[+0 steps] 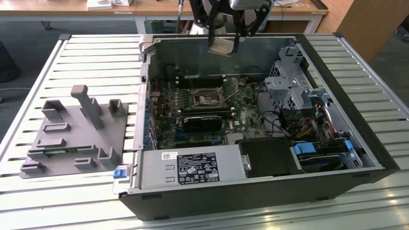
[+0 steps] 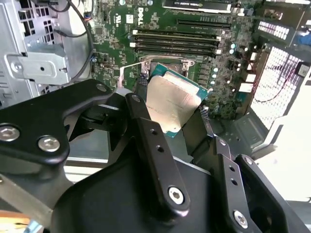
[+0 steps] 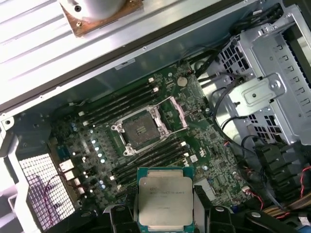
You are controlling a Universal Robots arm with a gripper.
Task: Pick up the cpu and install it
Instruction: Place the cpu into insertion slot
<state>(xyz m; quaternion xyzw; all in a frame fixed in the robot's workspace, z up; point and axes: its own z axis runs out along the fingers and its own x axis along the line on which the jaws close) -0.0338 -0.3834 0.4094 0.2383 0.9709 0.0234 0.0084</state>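
The cpu (image 1: 221, 46), a flat square chip with a silvery top plate, hangs over the inside of the open computer case. My gripper (image 1: 223, 44) is shut on the cpu (image 3: 164, 201), its black fingers (image 2: 146, 114) clamping two opposite edges of the chip (image 2: 173, 104). Below it on the green motherboard (image 1: 246, 112) the square socket (image 1: 208, 99) lies bare with its metal frame swung open (image 3: 140, 130). The held chip is well above the socket and apart from it.
The case (image 1: 255, 196) lies on a slatted white table. Memory slots (image 3: 121, 104) flank the socket. A black card (image 1: 204, 120), a metal drive cage (image 1: 290, 86), cables (image 1: 313, 127) and a power supply (image 1: 188, 168) crowd the inside. A grey fixture (image 1: 73, 136) sits at the exterior view's left.
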